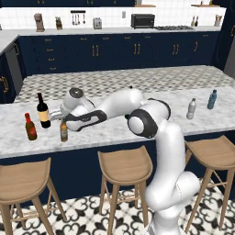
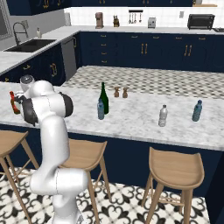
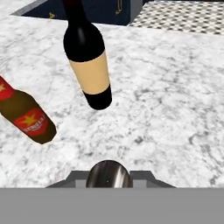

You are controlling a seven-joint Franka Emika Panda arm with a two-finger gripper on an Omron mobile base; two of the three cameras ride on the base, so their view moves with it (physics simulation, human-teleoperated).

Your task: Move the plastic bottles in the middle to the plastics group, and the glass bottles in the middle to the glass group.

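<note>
On the left of the table stands the glass group: a small red-brown bottle with a red label, then the black wine bottle with its cream label, a little further back. Just right of them the beer bottle stands upright with the claw closed round its neck; the arm hides the fingers, so I'd say it rests on the marble rather than hangs above it, though I can't be sure. Mid-table, the green wine bottle and the short blue-grey bottle stand side by side, nearly touching. Far right, well apart from those, are the pale grey bottle and the blue bottle with a dark cap.
</note>
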